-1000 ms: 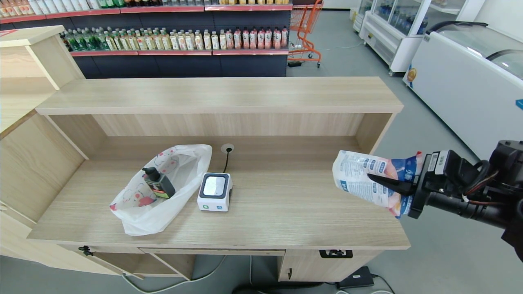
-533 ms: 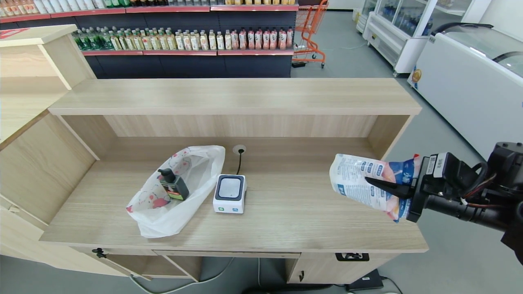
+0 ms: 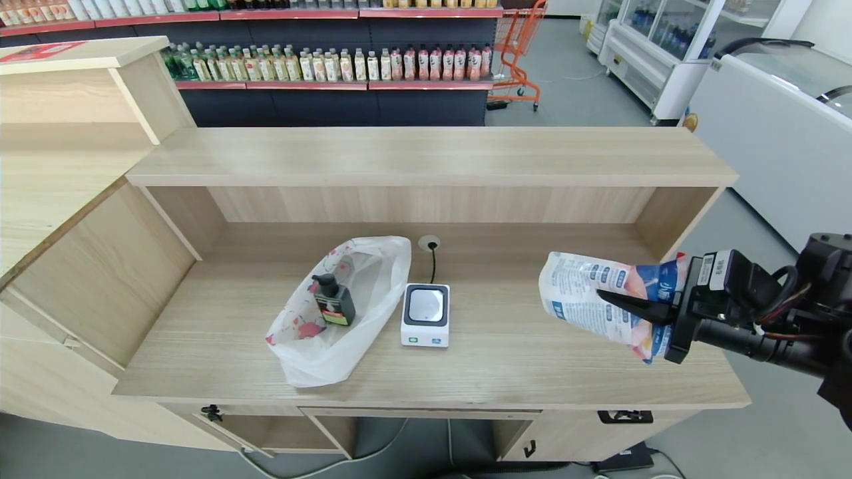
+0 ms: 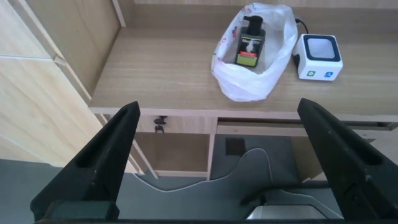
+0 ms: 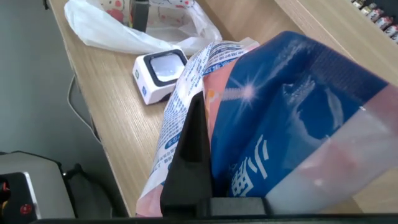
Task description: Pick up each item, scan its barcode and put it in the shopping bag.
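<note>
Carry across the bench (image 3: 506, 372), stopping short of the shopping bag (image 3: 346, 352) near its left front edge. Bring the pouch (image 3: 592, 299) low and level over the scanner (image 3: 426, 314) mid-bench, and roll the wrist until the barcode meets the window. Pouch hangs above the bench's right end, long axis along the bench, white end toward the scanner. Right gripper (image 3: 632, 306) is clamped on its blue end; left gripper (image 4: 217, 107) is spread wide, holding nothing.

A supermarket is shown: bottled drinks (image 3: 333, 65) are shelved at 12 o'clock, an orange trolley (image 3: 522, 41) is parked at 1, freezers (image 3: 765, 120) are lined up at 2, and a scanner (image 3: 426, 314) is set on the checkout counter (image 3: 532, 372).
</note>
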Motion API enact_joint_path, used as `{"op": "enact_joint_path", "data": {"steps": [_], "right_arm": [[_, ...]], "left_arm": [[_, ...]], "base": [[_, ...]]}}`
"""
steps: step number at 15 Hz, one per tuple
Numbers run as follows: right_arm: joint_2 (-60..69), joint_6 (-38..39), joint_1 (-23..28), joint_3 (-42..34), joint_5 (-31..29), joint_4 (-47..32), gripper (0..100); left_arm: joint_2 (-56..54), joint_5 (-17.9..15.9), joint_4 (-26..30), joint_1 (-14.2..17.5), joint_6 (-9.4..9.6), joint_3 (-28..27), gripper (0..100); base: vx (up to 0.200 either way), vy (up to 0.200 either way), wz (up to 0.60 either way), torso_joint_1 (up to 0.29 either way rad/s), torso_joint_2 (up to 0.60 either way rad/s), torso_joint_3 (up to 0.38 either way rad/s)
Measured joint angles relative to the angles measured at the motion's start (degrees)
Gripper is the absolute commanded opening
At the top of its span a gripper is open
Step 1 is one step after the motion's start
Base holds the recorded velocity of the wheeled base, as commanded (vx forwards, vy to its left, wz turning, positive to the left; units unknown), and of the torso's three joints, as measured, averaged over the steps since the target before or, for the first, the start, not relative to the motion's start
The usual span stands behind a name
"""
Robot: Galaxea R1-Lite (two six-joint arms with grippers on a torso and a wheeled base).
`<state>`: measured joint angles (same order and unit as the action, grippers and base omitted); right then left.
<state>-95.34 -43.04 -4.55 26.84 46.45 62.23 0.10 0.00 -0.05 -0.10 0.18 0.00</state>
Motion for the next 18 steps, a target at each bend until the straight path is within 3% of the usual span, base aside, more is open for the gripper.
{"op": "enact_joint_path", "data": {"steps": [5, 14, 18], "right_arm": [[-0.6, 0.0, 0.6, 0.2, 0.1, 0.1, 0], [-3.3, -0.2, 2.9, -0.1, 2.0, 0.0, 0], [-5.9, 6.2, 1.1, -0.8, 5.0, -0.5, 0]], "left_arm": [[0.0, 0.0, 0.0, 0.0, 0.06, 0.0, 100], [0.0, 0.0, 0.0, -0.1, 0.11, 0.0, 100], [0.0, 0.0, 0.0, 0.0, 0.00, 0.0, 100]], "base": [[0.000, 0.040, 0.00, 0.000, 0.00, 0.000], [0.200, 0.000, 0.00, 0.002, 0.00, 0.003], [0.000, 0.000, 0.00, 0.000, 0.00, 0.000]]}}
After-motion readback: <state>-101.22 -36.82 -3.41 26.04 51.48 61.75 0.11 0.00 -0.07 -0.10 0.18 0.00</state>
